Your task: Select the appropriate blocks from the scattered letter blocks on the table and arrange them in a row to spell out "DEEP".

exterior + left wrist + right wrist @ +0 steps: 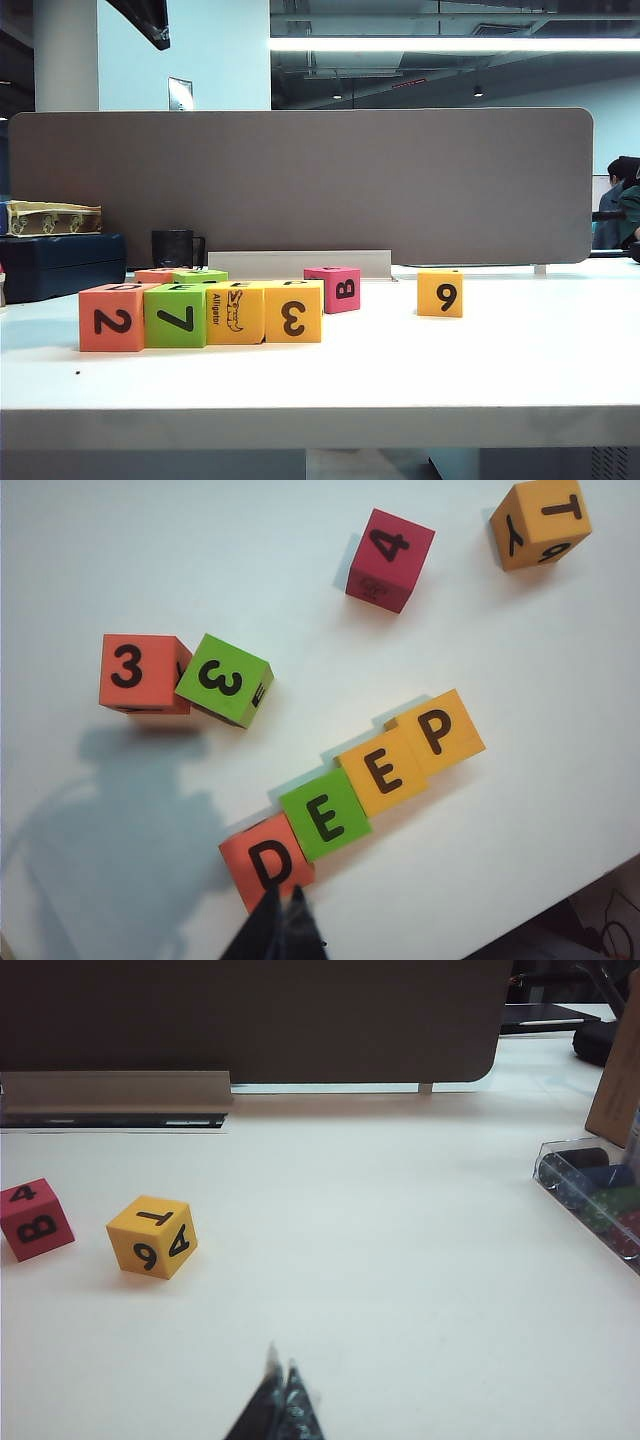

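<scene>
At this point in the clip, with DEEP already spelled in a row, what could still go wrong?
The left pincer, shut, hangs well clear of the D block; a pull-back is unlikely to nudge it and skew the row.

The green 3 block sits tilted against the orange 3 block and could tip.

The right pincer, also shut, is well clear of the 9 block; little risk there.

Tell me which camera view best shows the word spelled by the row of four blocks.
The left wrist view: looking down, it shows the row of four blocks with top faces reading D, E, E, P. The exterior view sees that row from the front, showing 2, 7, an alligator and 3. The right wrist view misses it entirely.
</scene>
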`<action>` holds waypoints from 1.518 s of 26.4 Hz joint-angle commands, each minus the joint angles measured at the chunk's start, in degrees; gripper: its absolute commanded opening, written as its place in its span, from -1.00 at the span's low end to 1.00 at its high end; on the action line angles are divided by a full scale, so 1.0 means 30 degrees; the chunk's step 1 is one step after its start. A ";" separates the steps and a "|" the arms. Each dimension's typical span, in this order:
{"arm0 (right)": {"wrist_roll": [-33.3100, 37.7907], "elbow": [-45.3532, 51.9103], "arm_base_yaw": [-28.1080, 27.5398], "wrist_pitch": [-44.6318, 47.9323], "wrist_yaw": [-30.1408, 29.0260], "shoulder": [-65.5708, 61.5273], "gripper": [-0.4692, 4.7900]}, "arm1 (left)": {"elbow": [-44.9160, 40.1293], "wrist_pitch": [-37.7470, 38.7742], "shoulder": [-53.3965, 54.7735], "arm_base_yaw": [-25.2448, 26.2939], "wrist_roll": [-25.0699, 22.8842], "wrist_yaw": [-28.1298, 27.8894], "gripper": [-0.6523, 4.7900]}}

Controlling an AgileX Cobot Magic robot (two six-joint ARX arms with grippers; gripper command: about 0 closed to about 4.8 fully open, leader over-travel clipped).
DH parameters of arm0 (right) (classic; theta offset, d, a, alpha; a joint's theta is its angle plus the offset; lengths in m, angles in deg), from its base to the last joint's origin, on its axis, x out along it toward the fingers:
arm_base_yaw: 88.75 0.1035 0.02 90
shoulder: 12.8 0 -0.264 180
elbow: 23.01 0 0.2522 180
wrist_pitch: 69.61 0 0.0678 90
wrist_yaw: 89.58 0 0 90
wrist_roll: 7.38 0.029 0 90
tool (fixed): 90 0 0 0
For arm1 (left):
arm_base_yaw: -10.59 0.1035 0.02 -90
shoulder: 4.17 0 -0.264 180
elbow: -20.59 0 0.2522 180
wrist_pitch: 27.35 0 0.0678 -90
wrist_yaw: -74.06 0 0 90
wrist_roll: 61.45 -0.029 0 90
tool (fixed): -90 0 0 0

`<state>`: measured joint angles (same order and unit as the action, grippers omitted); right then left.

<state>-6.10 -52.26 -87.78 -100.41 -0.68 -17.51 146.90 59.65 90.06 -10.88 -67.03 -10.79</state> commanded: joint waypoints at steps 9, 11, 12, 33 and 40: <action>0.0080 0.0226 0.0007 0.0066 0.0051 0.0729 -0.84 | 0.0022 -0.0189 -0.0095 0.0029 0.0007 0.0007 -0.78; 0.0270 0.0765 0.0007 0.0168 0.0044 0.1151 -0.84 | 0.0022 -0.0197 -0.0095 0.0029 0.0007 0.0007 -0.78; 0.0590 0.1064 0.0007 0.0204 0.0051 0.1311 -0.84 | 0.0022 -0.0197 -0.0095 0.0029 0.0007 0.0007 -0.78; 0.0816 0.3759 0.0015 0.0889 0.0036 0.1596 -0.84 | 0.0022 -0.0262 -0.0087 0.0029 0.0007 0.0007 -0.78; 0.2018 0.4969 0.0022 0.2055 0.0044 0.1596 -0.84 | 0.0022 -0.0328 -0.0095 0.0029 0.0007 0.0007 -0.78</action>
<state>-0.55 -37.57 -87.76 -94.75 -0.68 -13.47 146.90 59.43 90.06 -10.86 -67.03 -10.79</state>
